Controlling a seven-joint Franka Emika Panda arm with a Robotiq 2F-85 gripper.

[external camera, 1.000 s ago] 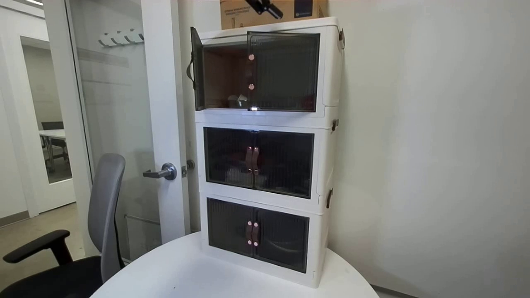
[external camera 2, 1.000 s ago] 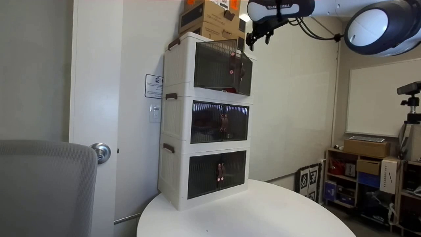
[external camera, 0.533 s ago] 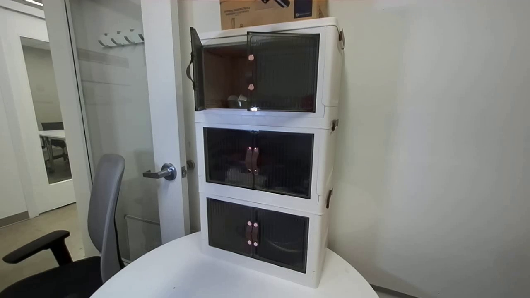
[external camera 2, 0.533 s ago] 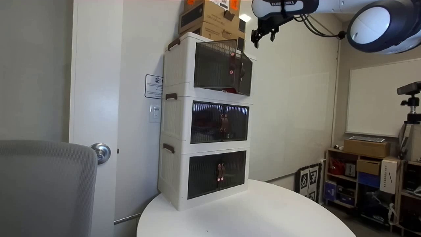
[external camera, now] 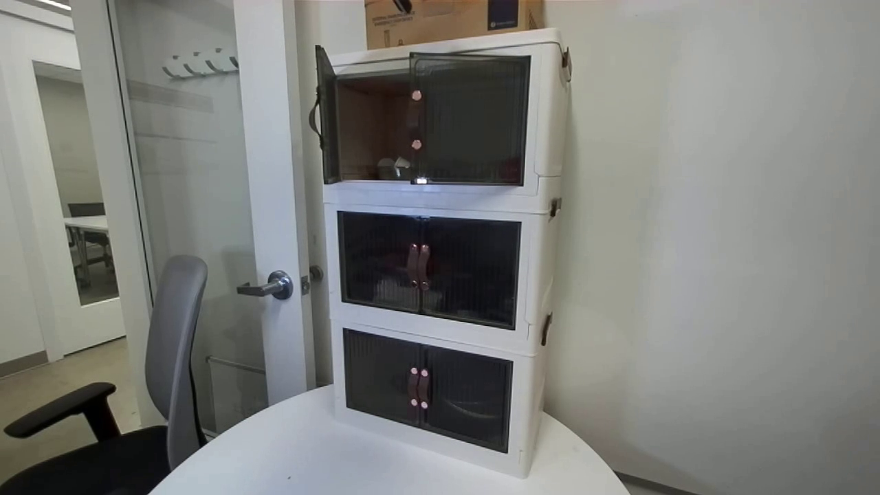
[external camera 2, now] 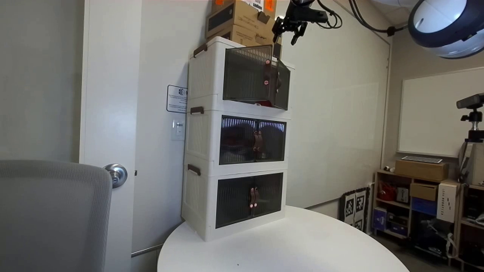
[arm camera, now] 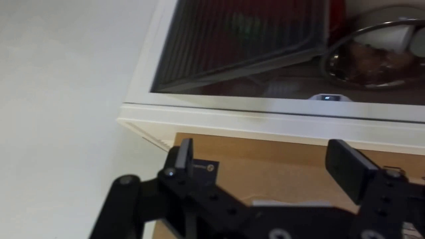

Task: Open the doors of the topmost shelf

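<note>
Two fingers (arm camera: 348,172) of the gripper (arm camera: 262,162) stand spread, jaws released. Beyond, the doors (external camera: 474,120) of the topmost shelf (external camera: 549,117) hang outward, one wide, one ajar. A cardboard box (external camera: 447,24) above carries print too small to read; farther off, a white carton (external camera 2: 447,200) reads, faintly, "ROBOTICS".

Wrist view: door (arm camera: 229,44) cropped at top edge, green patch (arm camera: 246,25) blurred; bowl (arm camera: 375,85) cut off at right

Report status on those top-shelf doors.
Gripper open, empty. One top door swung well open; its mate only partly open. No obstruction visible.
</note>
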